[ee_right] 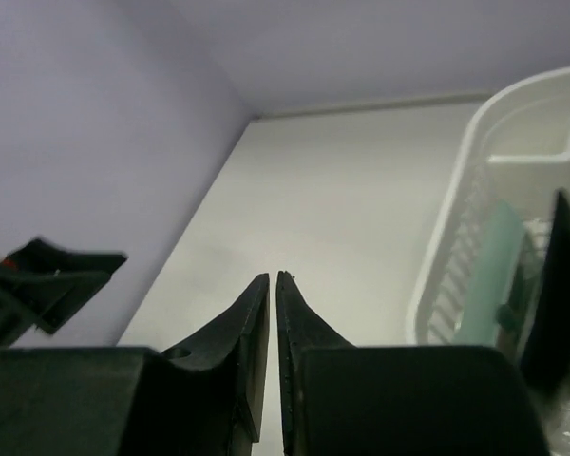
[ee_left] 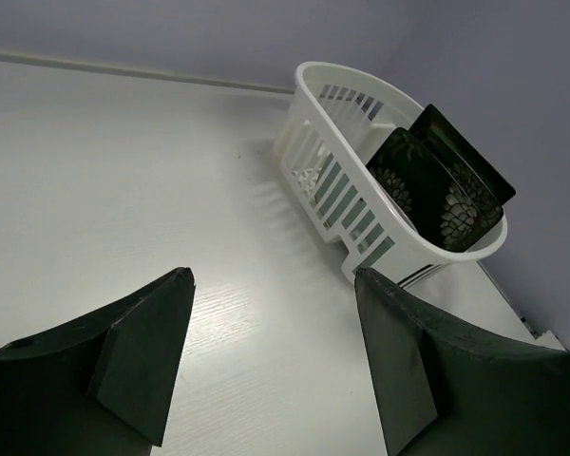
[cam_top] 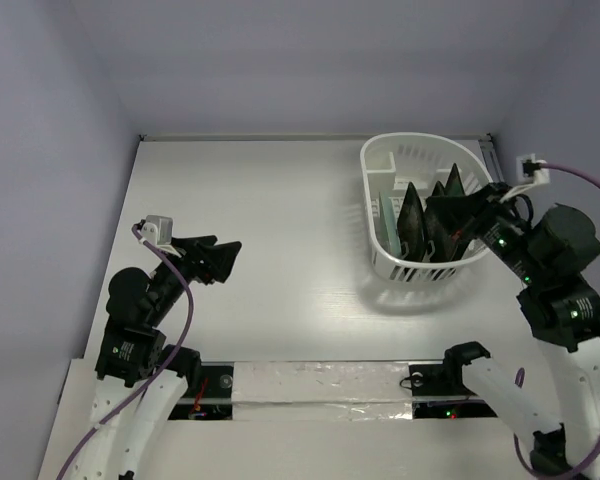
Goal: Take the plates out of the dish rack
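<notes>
The white dish rack (cam_top: 420, 152) stands at the right of the table. A mint-green plate (cam_top: 388, 226) and several dark plates (cam_top: 413, 222) stand on edge in it. My right gripper (cam_top: 460, 230) reaches over the rack's right side; its dark fingers blend with the plates in the top view. In the right wrist view the right gripper (ee_right: 273, 278) is shut and empty, with the rack (ee_right: 453, 237), mint plate (ee_right: 489, 275) and a dark plate (ee_right: 559, 285) to its right. My left gripper (cam_top: 228, 256) is open and empty, far left of the rack. The left wrist view shows this gripper (ee_left: 275, 285), the rack (ee_left: 315, 114) and floral plates (ee_left: 410, 185).
Purple walls close in the table on the left, back and right. A strip of shiny tape (cam_top: 320, 385) runs along the near edge between the arm bases. A purple cable (cam_top: 580, 180) hangs at the right wrist.
</notes>
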`<state>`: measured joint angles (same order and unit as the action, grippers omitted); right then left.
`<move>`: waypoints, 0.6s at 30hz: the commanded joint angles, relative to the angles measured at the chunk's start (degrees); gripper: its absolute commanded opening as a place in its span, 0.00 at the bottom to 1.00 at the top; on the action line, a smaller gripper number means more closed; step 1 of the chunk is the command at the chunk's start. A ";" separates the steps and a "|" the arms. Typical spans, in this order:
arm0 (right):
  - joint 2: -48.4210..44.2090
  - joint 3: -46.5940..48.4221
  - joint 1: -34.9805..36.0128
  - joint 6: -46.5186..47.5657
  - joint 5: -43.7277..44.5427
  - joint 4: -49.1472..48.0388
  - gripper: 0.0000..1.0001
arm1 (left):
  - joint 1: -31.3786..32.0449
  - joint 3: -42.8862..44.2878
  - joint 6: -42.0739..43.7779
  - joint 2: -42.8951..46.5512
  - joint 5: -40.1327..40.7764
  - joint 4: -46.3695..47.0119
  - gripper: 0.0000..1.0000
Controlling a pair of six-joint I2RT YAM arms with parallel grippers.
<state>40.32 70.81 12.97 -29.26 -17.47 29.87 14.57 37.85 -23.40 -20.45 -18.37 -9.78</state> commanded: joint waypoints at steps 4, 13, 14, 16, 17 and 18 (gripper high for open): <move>12.29 7.58 24.51 2.80 22.26 1.49 0.04 | 0.20 -1.11 0.63 -0.64 -0.26 2.05 0.63; 27.18 14.27 31.50 6.93 43.56 8.97 0.00 | 0.20 -1.90 -0.24 -1.17 -0.79 2.40 0.11; 27.97 14.36 31.50 7.54 46.28 9.24 0.00 | 0.20 -1.81 -0.24 -1.17 -0.62 2.31 0.07; 31.04 14.80 31.50 8.25 48.93 10.99 0.00 | 0.20 -1.81 -0.33 -1.35 -0.09 2.22 0.00; 32.36 15.84 31.50 8.42 51.46 11.87 0.00 | 0.20 -1.81 -0.42 -1.52 0.09 2.14 0.00; 34.98 16.12 31.50 8.51 52.01 12.58 0.00 | 0.20 -1.81 -0.42 -1.79 0.26 2.13 0.00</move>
<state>72.29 83.11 43.99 -22.76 25.08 39.75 14.57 36.10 -23.64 -21.43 -18.81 -9.56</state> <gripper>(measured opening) 0.010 0.003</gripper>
